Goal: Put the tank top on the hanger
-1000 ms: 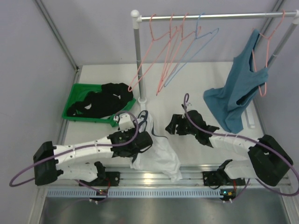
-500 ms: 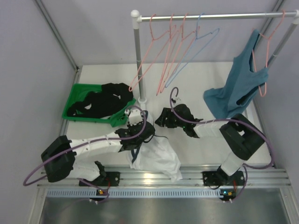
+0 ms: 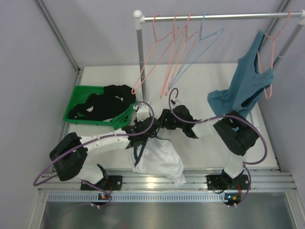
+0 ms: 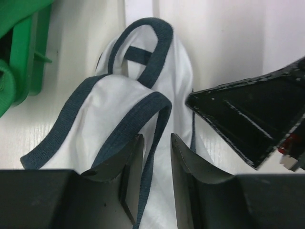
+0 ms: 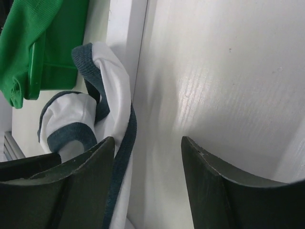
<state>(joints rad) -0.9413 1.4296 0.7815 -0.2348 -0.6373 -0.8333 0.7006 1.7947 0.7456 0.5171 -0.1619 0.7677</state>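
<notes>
Left gripper [image 4: 155, 143] on bunched tank top [image 4: 116, 98]

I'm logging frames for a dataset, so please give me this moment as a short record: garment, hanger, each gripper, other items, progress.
tank top: white, crumpled on the table near its front edge
hanger: blue, bare, hanging on the rail
left gripper: part open around the tank top's navy trim
right gripper: open, beside the trim, holding nothing
other items: pink hangers on the rail; teal top hung at the right; black garments in the green tray
progress: tank top not yet on the hanger
</notes>
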